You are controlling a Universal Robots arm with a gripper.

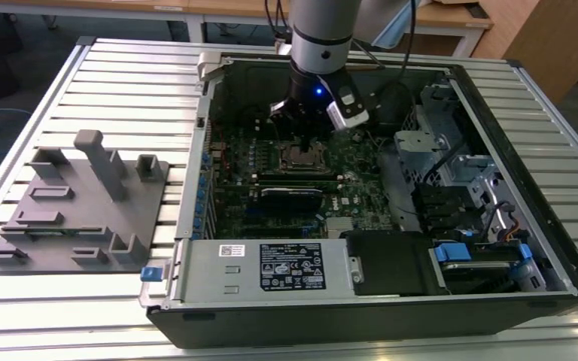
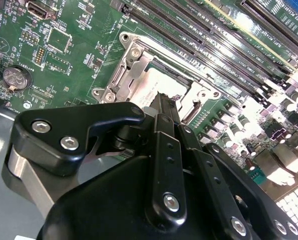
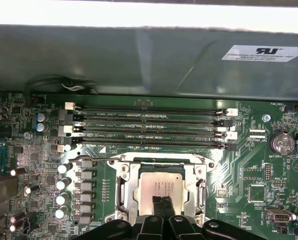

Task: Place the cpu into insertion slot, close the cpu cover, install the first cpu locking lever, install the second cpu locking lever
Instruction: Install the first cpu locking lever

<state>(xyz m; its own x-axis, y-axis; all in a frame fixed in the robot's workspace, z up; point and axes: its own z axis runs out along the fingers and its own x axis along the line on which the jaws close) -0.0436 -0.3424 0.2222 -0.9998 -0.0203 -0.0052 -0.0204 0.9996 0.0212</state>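
In the exterior view the gripper (image 1: 303,141) hangs inside the opened computer case (image 1: 369,323), straight above the insertion slot (image 1: 302,158) on the green board (image 1: 369,173). In the second wrist view its fingers (image 2: 164,105) are pressed together on nothing, tips just over the cpu (image 2: 156,82), which lies flat in the slot, metal top up, with the cpu cover (image 2: 131,75) down around it. In the first wrist view the square cpu (image 3: 162,184), no side longer than another, sits directly under the tips, its edges parallel to the memory slots (image 3: 149,127) beyond them.
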